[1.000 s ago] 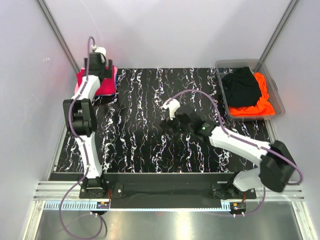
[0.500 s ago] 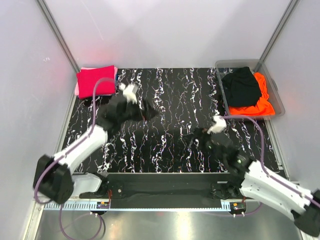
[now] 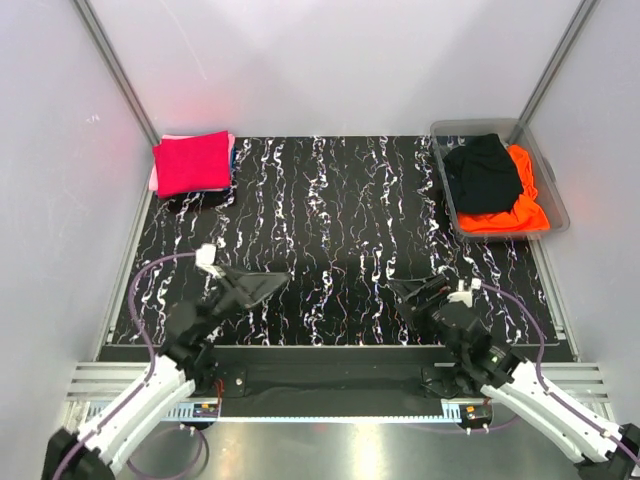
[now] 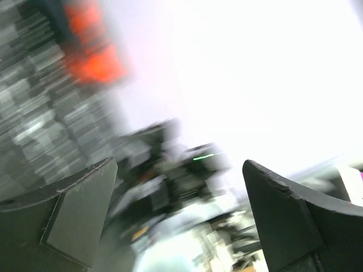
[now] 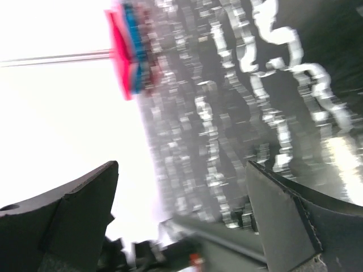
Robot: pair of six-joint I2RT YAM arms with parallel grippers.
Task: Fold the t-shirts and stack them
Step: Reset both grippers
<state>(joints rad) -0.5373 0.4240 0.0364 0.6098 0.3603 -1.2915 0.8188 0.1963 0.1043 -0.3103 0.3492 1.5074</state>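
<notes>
Your two grippers are at the near edge, well short of any cloth. The left gripper [image 3: 268,282] has its jaws spread wide with nothing between them, and the right gripper [image 3: 412,291] is just as released and empty. Both wrist views are smeared, so steer by the top view.

Ahead of both pairs of jaws lies the mat [image 3: 330,200], your folding ground.

Far ahead and to the left of the left jaws, the red tee [image 3: 192,163] lies folded on top, with the pink tee [image 3: 232,152] peeking out beneath it. The right wrist view shows a blue tee [image 5: 131,45] layered in there too.

Far ahead and to the right of the right jaws, the bin [image 3: 480,127] holds the black tee [image 3: 483,172] on top of the orange tee [image 3: 520,208].

The red one looks finished, so the black one is probably next. Lead with the right arm and come down over the bin wall from above. Pinch a raised fold of black cloth alone, or the orange may ride along. Lift clear of the rim before carrying it to the mat midway between both jaws, where the left can help spread it flat.
</notes>
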